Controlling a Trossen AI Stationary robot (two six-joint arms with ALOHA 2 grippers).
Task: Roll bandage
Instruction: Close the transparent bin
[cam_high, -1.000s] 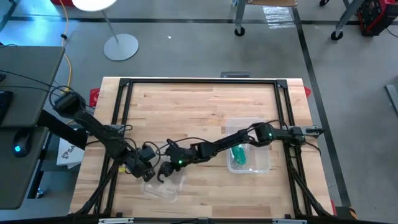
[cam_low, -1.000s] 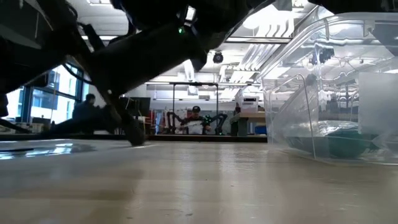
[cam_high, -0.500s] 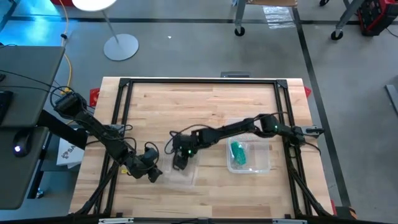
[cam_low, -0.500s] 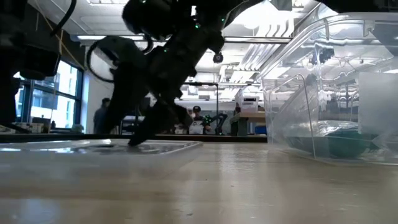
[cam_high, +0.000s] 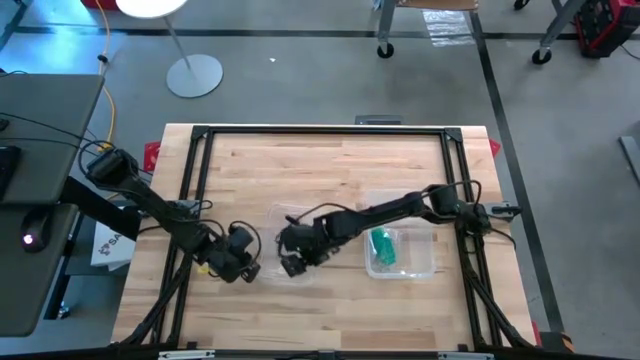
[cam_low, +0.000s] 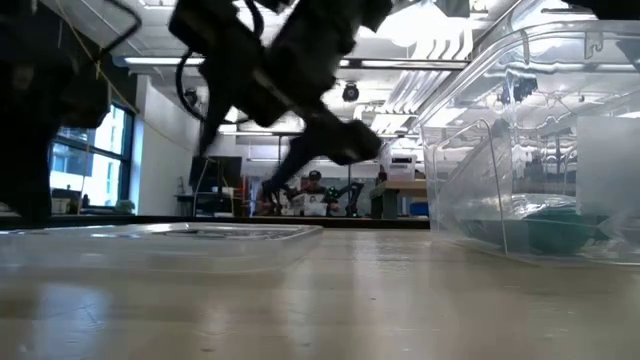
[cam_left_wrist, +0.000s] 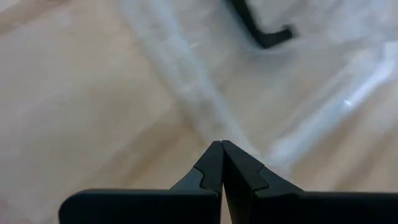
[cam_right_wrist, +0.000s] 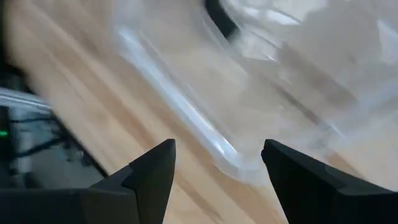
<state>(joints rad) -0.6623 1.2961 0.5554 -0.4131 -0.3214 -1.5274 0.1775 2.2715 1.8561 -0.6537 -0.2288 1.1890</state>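
The green bandage (cam_high: 383, 248) lies rolled up on the floor of a clear plastic box (cam_high: 422, 264) at the table's right, also seen in the low view as the bandage (cam_low: 560, 228) inside the box (cam_low: 480, 170). The box's clear lid (cam_low: 200, 235) lies flat on the wood, left of the box. My right gripper (cam_high: 291, 264) hangs open above the lid's edge (cam_right_wrist: 205, 134), clear of it. My left gripper (cam_high: 243, 267) is shut, its tips (cam_left_wrist: 221, 144) close over the lid's near-left edge. Both grippers are far from the bandage.
A black metal frame (cam_high: 320, 131) borders the wooden table. Bare wood lies along the far half and near the front edge. Beyond the table, in the low view, a person sits at a distant bench (cam_low: 315, 190).
The clear lid has slid along the table from near the front edge toward the middle and right, with my right gripper on it. That gripper has since risen off the lid and tipped, still open. My left gripper has edged toward the right, shut throughout.
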